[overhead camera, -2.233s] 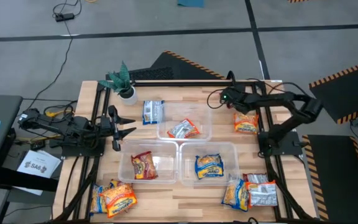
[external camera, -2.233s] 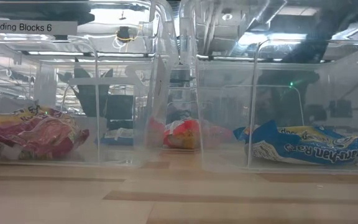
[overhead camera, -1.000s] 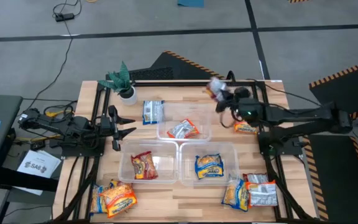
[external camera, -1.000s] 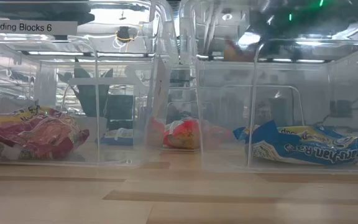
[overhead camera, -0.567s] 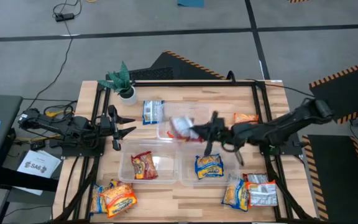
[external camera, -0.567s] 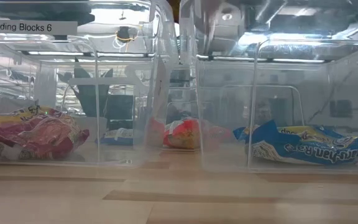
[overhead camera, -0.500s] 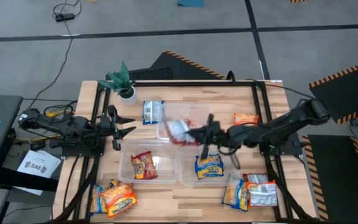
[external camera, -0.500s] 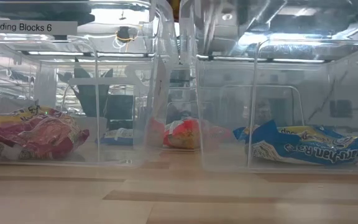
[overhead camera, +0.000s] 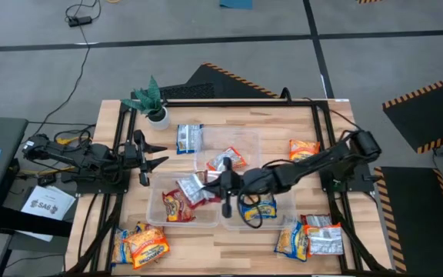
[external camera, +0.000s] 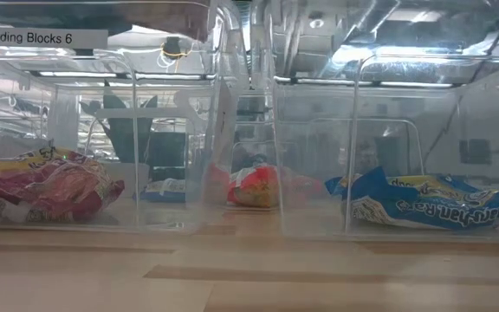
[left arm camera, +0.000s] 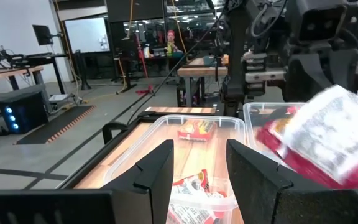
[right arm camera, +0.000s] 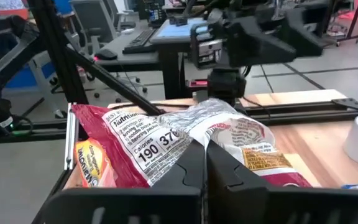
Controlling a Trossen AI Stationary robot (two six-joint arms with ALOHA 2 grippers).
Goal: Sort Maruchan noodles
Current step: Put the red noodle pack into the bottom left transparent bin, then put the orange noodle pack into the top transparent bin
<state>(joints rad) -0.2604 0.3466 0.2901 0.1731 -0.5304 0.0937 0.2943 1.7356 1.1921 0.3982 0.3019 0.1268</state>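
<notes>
The held packet (left arm camera: 328,140) smears with motion blur (cut off at the frame's edge).

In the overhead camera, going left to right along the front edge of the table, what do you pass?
Orange packets at the front left corner → the left front tub with a red packet → the right front tub with a blue-and-yellow packet → blue-and-yellow packet → silvery-white packet at the right corner.

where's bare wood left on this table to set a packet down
Bare wood lies between the potted plant and the orange packet along the far edge, and in front of the tubs, between the near-left pile and the near-right pile. The middle is crowded: three clear tubs, with the right gripper holding a red packet over them.
</notes>
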